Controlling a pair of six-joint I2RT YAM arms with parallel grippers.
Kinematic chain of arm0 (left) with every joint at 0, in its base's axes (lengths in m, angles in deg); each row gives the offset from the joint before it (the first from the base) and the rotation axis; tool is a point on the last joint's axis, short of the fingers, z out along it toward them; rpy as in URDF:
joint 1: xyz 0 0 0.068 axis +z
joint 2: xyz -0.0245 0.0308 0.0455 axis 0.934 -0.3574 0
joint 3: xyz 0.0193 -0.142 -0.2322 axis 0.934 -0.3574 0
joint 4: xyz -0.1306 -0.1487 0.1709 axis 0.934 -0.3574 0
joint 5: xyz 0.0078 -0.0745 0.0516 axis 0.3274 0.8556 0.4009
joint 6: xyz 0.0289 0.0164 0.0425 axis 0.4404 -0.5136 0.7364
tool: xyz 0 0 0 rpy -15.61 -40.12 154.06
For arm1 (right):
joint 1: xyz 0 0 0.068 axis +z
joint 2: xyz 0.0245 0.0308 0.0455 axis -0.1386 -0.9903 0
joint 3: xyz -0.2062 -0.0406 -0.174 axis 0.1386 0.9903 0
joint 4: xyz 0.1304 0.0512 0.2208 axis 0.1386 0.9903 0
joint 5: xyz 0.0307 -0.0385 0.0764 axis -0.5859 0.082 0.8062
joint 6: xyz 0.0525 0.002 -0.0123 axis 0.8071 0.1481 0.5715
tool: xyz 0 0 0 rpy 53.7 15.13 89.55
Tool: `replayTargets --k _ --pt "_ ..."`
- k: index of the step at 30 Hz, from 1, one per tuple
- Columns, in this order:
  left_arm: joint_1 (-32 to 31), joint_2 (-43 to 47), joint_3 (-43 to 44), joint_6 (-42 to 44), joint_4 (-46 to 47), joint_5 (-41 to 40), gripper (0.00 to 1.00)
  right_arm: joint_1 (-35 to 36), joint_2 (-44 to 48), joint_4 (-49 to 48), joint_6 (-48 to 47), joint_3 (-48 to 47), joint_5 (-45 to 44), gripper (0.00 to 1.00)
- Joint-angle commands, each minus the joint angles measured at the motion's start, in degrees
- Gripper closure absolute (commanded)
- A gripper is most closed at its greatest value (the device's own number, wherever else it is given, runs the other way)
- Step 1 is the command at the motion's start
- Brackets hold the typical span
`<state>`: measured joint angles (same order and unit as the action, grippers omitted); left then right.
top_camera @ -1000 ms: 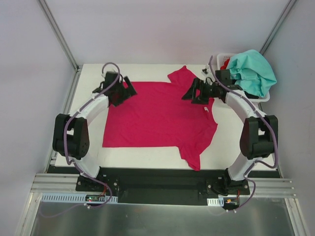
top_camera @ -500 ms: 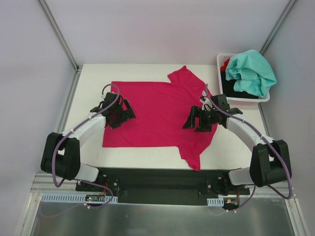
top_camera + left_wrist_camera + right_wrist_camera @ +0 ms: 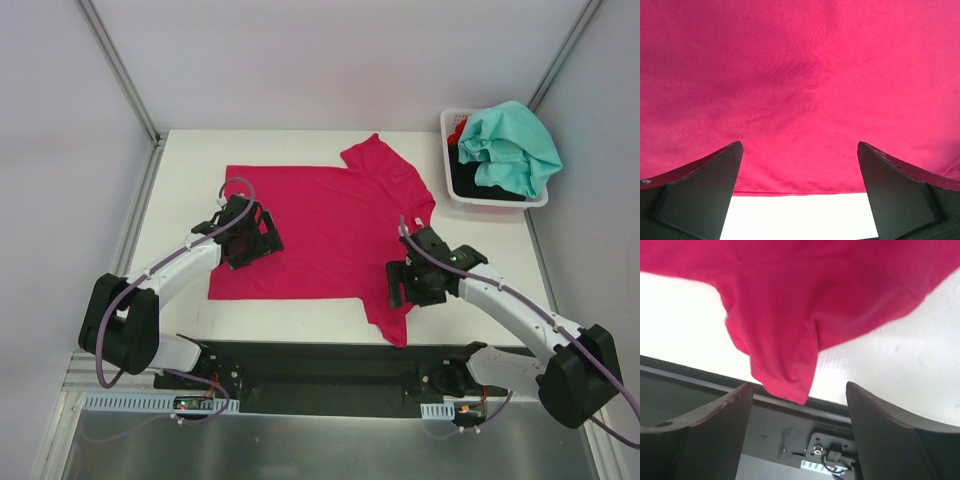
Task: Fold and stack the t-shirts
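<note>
Seeing the magenta-pink t-shirt (image 3: 320,225) lying spread flat in the middle of the white table (image 3: 300,145), one sleeve pointing to the far side, the other sleeve reaching down to the near edge, with its tip just at the black base rail (image 3: 330,360).

Hovering with the left gripper (image 3: 265,236) low over the left part of this shirt, just inside its left border. Holding the jaws wide apart there, grasping nothing. Looking through the left wrist view: only smooth pink cloth in front, and a strip of bare table at the bottom, between the two black fingers. Not possible to tell whether touching the cloth or not.

Hanging with the right gripper (image 3: 396,287) over the near right part of the same shirt, close to the near sleeve, and pointing toward the near edge of the table. Standing with the jaws apart here too, not clenched on any cloth. Looking through the right wrist view: the sleeve tip lying beyond the fingers, over the table edge, and the dark rail behind it.

Finding the other shirts in the white plastic basket (image 3: 445,130) at the far right corner of the table: the teal-mint t-shirt (image 3: 510,145) heaped on top and hanging over the rim, the black t-shirt (image 3: 480,187) under it, a bit of the red t-shirt (image 3: 458,128) showing at the far left corner. Lying well apart from both grippers.
</note>
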<state>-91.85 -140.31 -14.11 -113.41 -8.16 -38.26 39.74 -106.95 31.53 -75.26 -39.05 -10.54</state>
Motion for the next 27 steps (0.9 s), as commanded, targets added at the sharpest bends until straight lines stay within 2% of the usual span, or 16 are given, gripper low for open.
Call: replayTargets --k 1,8,18,23,27 --pt "0.11 1.31 0.51 -0.41 -1.73 -0.79 0.01 5.66 4.01 8.93 7.45 1.0 -11.47 0.23" --pt "0.02 1.84 0.33 -0.32 -1.82 -0.53 0.01 10.41 9.11 10.08 13.09 4.25 -11.57 0.3" --pt "-1.03 2.19 0.42 -0.67 -2.52 -1.05 0.01 16.3 11.57 4.9 19.95 10.14 -9.46 0.38" --pt "-1.65 1.84 0.86 -0.67 -2.88 -1.4 0.01 17.18 10.17 0.95 21.01 12.87 -8.93 0.43" --pt "-2.17 1.48 1.21 -0.76 -3.14 -1.67 0.01 18.33 7.45 -0.99 21.1 12.52 -8.75 0.51"
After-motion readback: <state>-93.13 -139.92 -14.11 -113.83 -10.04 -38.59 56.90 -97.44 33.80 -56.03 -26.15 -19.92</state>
